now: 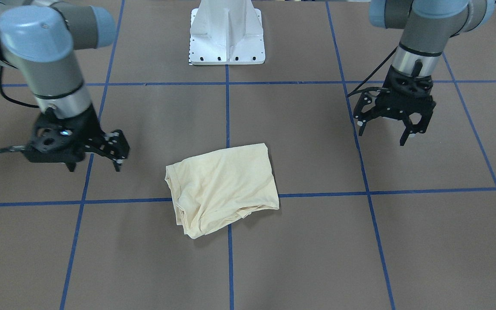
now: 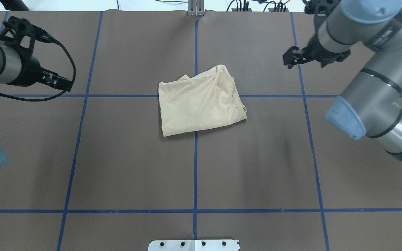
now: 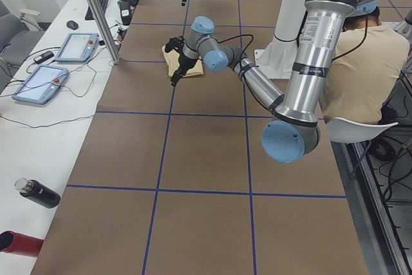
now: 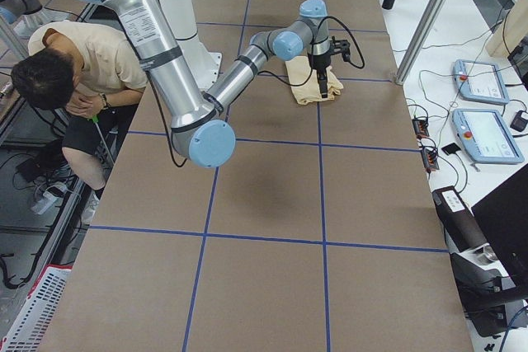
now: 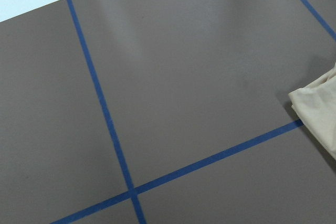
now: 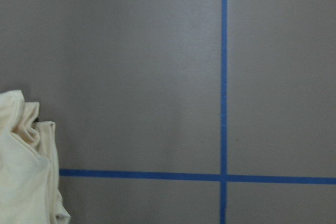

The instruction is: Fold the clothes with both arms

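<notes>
The cream-yellow T-shirt point(image 1: 224, 187) lies folded in a rough rectangle at the table's middle, over the centre blue line. Its print and label are hidden. It also shows in the overhead view point(image 2: 201, 103), and its edge shows in the left wrist view point(image 5: 317, 108) and the right wrist view point(image 6: 23, 171). My left gripper point(image 1: 383, 132) is open and empty, above the table well to the shirt's side point(image 2: 56, 81). My right gripper point(image 1: 96, 165) is open and empty on the shirt's other side point(image 2: 293, 59). Neither touches the shirt.
The white pedestal base point(image 1: 227, 38) stands at the robot's table edge. Blue tape lines point(image 2: 195, 174) cross the brown table cover. A seated person point(image 4: 78, 63) is beside the table, behind the robot. Tablets point(image 3: 42, 82) and bottles point(image 3: 35, 192) lie on the white side bench.
</notes>
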Controlling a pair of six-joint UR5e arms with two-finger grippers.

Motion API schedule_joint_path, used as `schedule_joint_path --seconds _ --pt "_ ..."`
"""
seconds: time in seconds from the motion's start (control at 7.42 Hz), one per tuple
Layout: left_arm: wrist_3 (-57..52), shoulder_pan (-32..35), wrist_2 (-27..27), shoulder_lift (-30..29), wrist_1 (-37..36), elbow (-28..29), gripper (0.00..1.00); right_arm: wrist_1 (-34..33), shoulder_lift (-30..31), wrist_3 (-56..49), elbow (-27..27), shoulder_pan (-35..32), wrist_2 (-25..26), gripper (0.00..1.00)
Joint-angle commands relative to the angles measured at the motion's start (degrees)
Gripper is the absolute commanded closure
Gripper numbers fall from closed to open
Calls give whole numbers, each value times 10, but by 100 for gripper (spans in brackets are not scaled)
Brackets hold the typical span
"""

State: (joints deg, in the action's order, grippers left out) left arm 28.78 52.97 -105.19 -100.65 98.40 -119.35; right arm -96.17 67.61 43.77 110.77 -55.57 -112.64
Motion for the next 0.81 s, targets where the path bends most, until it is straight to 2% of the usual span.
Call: schedule_joint_path --seconds 0.0,0.13,0.27,0.4,0.54,0.67 --pt "-180 131 -67 68 -20 -26 0 -2 153 -230 52 -153 -115 0" --pt "-237 202 -105 96 -20 -21 0 -2 206 -353 41 -226 -144 0" --pt "-249 240 -112 128 -19 -23 0 -2 261 -452 16 -277 -146 0" --pt "-248 253 -110 155 -19 -14 0 -2 290 -519 -4 -324 -143 0" --pt "-243 274 -111 170 -19 22 0 -2 325 -546 -11 -352 -140 0" --pt "-251 334 -113 169 -9 73 0 -2 346 -547 -18 -370 -138 0"
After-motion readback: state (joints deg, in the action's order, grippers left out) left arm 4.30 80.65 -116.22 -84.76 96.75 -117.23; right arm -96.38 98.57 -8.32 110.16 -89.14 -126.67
